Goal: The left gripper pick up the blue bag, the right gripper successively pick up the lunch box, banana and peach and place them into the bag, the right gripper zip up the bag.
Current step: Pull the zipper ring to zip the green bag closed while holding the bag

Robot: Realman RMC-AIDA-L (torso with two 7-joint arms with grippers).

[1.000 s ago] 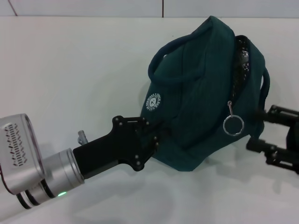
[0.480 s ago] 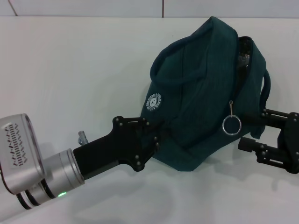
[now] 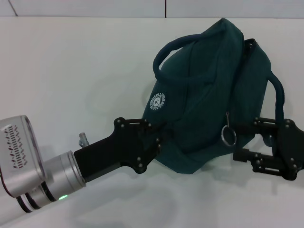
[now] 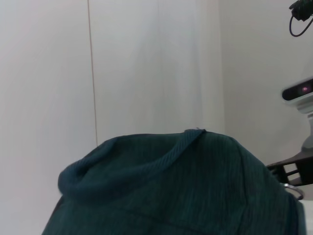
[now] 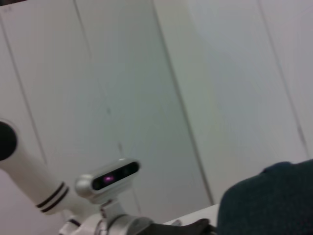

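Observation:
The blue bag (image 3: 209, 90) is held up off the white table, tilted, logo facing me. My left gripper (image 3: 163, 134) is shut on the bag's lower left corner, its fingertips buried in the fabric. The right gripper (image 3: 237, 141) is at the bag's lower right side with its fingers apart. The zipper's metal ring pull (image 3: 229, 135) hangs right at its fingertips, and I cannot tell whether they touch. The bag fabric (image 4: 171, 186) fills the lower part of the left wrist view, with the right gripper (image 4: 288, 169) behind it. The lunch box, banana and peach are out of view.
The white table (image 3: 71, 71) lies bare to the left and in front of the bag. One looped handle (image 3: 280, 95) hangs over the right gripper. A white wall stands behind the table. The right wrist view shows the bag's edge (image 5: 274, 200) and the left arm with its wrist camera (image 5: 107, 178).
The right gripper has moved left along the bag to the ring pull. The gap at the bag's top has narrowed, and the ring has swung lower and edge-on. The left gripper has stayed put.

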